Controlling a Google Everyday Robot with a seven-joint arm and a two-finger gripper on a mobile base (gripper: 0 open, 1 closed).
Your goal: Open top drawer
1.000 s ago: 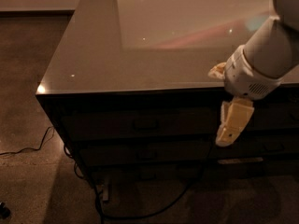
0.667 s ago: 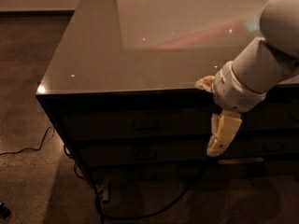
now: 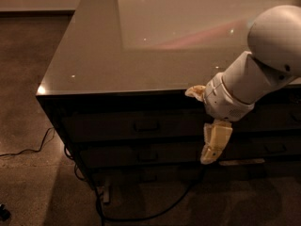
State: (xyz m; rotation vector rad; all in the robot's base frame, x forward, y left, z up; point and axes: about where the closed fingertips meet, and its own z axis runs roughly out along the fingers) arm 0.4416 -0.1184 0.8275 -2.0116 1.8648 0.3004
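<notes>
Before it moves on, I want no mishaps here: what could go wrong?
The end effector hangs right of the handle of the top drawer, level with the lower drawer; it could catch that similar handle instead. The floor cable below the drawers might get snagged as the robot moves.

Dim, warm light, with soft glare spreading across the countertop. The gripper hangs pale before the deeply shadowed cabinet front.
</notes>
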